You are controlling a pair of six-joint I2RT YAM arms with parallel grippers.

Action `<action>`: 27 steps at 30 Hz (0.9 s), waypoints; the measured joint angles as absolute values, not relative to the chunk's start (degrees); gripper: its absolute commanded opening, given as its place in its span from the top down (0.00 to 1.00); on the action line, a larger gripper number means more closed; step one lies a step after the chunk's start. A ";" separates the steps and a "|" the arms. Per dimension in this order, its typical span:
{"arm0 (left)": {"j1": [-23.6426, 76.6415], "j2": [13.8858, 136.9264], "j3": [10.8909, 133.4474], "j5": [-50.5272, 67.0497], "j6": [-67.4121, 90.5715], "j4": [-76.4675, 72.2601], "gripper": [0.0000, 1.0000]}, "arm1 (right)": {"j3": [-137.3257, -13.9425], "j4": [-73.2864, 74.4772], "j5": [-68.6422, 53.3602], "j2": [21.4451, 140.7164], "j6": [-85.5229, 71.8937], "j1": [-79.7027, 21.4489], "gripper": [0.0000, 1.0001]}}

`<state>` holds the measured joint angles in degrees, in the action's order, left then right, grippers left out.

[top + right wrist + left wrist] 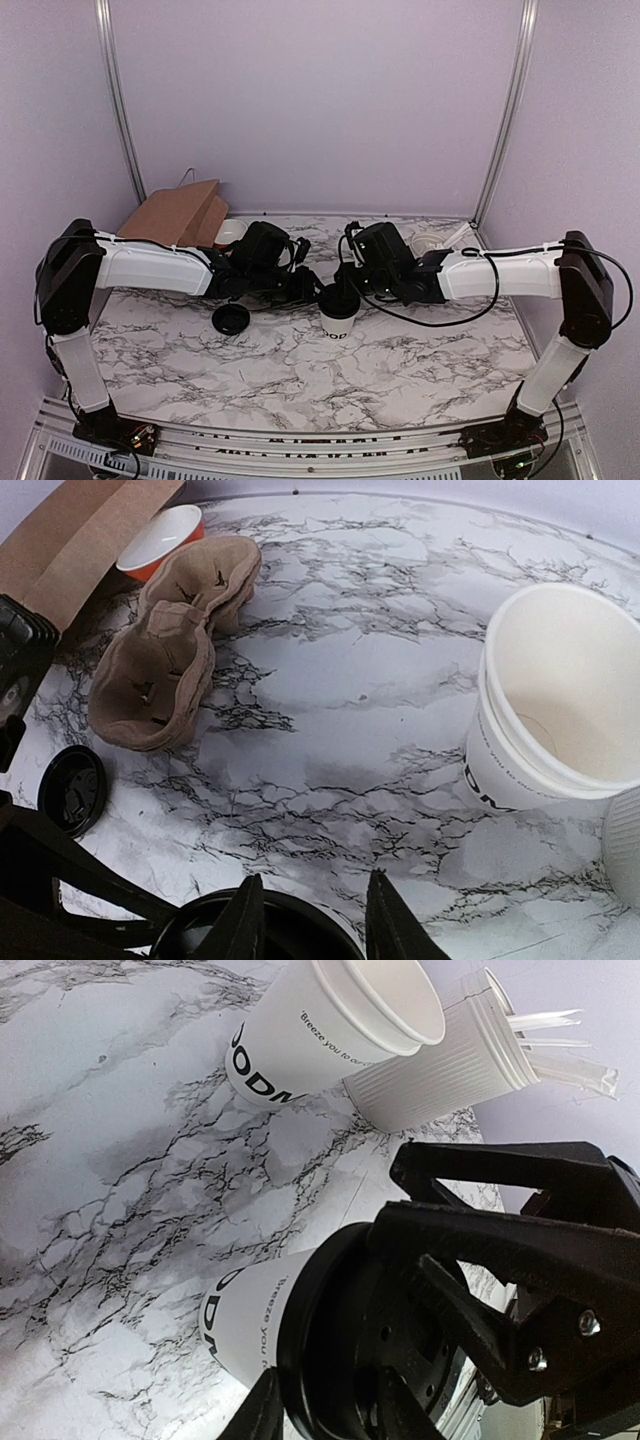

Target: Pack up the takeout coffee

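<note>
The takeout coffee cup (338, 325), white with black lettering, stands upright mid-table with its black lid (338, 300) on top. In the left wrist view the cup (245, 1320) and the lid (340, 1350) fill the lower middle. My left gripper (325, 1372) is shut on the lid's rim, one finger outside it and one on top. From the other side my right gripper (312, 875) straddles the lid's (270, 930) far rim the same way. In the top view both grippers, left (310, 285) and right (352, 290), meet over the cup.
A second black lid (231, 319) lies left of the cup. A tan pulp cup carrier (175, 650), an orange-rimmed bowl (160, 540) and a brown paper bag (175, 215) sit at back left. Nested white cups (320, 1030) and a ribbed tub of utensils (440, 1070) stand at back right.
</note>
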<state>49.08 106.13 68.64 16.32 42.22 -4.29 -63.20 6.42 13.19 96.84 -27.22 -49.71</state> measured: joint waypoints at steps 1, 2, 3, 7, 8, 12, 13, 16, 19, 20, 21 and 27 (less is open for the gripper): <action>49.06 106.13 68.64 16.29 42.22 -4.29 0.69 | -62.92 5.98 13.52 96.79 -27.33 -49.84 0.66; 49.06 106.17 68.62 16.27 42.39 -4.27 0.69 | -62.46 5.61 14.06 96.77 -27.46 -50.06 0.66; 49.06 106.21 68.62 16.29 42.48 -4.32 0.69 | -62.30 5.30 14.52 96.77 -27.53 -50.26 0.66; 49.06 106.21 68.62 16.25 42.52 -4.32 0.68 | -61.67 4.19 16.60 96.77 -27.86 -51.00 0.66; 49.06 106.21 68.62 16.23 42.52 -4.32 0.68 | -61.43 3.77 16.99 96.77 -27.99 -51.16 0.66; 49.06 106.21 68.62 16.14 42.39 -4.27 0.65 | -60.64 2.37 18.06 96.73 -28.51 -51.51 0.66; 49.06 106.21 68.64 16.08 42.28 -4.25 0.65 | -60.49 2.13 18.20 96.71 -28.56 -51.55 0.66; 49.06 106.21 68.64 15.94 41.91 -4.12 0.64 | -60.47 2.07 18.35 96.68 -28.71 -51.59 0.65; 49.08 106.21 68.79 15.73 41.32 -3.77 0.62 | -60.51 2.20 18.33 96.62 -28.77 -51.59 0.64; 49.08 106.21 68.88 15.59 41.10 -3.60 0.62 | -60.64 2.42 18.33 96.60 -28.77 -51.59 0.64; 49.08 106.21 68.97 15.51 40.86 -3.40 0.62 | -60.84 2.79 18.35 96.60 -28.80 -51.59 0.64; 49.08 106.21 69.60 15.16 39.51 -2.15 0.60 | -62.94 6.42 17.26 96.60 -28.75 -51.59 0.63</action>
<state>49.08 106.21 69.60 15.16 39.51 -2.15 -62.94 6.42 17.26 96.60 -28.75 -51.59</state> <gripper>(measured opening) 0.392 0.367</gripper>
